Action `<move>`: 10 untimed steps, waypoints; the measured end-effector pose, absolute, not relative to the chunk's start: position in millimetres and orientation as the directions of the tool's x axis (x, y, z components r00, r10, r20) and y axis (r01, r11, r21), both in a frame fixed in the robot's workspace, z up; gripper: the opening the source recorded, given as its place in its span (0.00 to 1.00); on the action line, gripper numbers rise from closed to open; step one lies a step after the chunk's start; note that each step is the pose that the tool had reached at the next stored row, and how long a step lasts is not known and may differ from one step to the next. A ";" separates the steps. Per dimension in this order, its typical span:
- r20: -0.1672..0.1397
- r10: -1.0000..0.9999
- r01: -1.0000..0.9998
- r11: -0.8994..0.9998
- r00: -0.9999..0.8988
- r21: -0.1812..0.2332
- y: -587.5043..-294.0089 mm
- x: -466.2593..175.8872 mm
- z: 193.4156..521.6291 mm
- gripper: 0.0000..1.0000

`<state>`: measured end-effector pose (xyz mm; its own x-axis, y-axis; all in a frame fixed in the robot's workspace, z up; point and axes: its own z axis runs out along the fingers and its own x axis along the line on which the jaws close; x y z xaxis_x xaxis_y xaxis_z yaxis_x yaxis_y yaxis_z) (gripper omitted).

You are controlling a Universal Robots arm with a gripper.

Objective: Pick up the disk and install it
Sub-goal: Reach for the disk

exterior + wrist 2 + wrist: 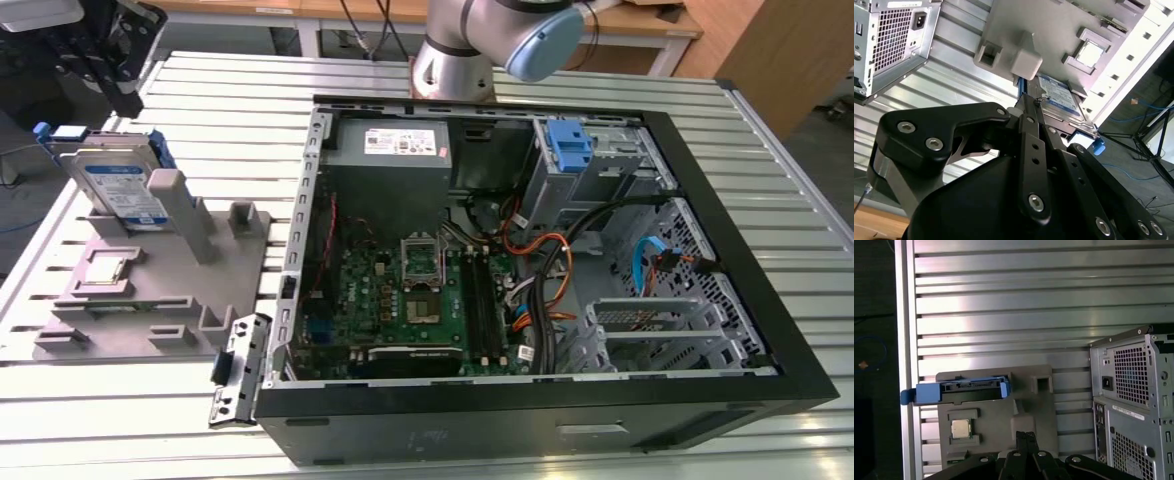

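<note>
**DISK: STANDING IN ITS FIXTURE, MY JAWS SHUT AND EMPTY**

**Gripper** (1026,435): mine. In both wrist views my two fingers (1021,442) lie pressed together with nothing held between them.

**Disk** (118,185): stands upright on one edge in a slot of the grey fixture (180,285). Its white-and-blue label shows in the exterior view, with the blue carrier frame around it. It sits outside the computer case (787,330).

**Disk relative to jaws:** in the first wrist view I see the disk edge-on, blue frame towards me. My closed tips hang over the fixture near the disk, offset to one side of it and not touching. In the second wrist view the labelled face lies just past my tips.

**Fixture:** rests on the slatted metal table (400,85), at the exterior view's left of the case and apart from it.

**Processor chip** (107,270): lies flat in a recess of the same fixture, near the disk.

**Case:** on its side with the panel off. Inside are the motherboard (427,300), the grey power-supply box (394,145) and a blue latch (571,148).
</note>
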<state>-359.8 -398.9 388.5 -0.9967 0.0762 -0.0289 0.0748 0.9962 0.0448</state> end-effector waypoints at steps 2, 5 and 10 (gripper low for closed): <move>-0.029 0.076 0.075 0.996 -0.997 0.045 -398.9 -362.9 388.4 0.11; -0.029 0.076 0.075 0.996 -0.997 0.045 -398.9 -367.2 388.2 0.11; -0.029 0.076 0.075 0.996 -0.997 0.045 -398.9 -373.3 388.0 0.11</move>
<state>-373.3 -398.9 388.0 -0.9967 0.0763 -0.0290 0.0749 0.9962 0.0448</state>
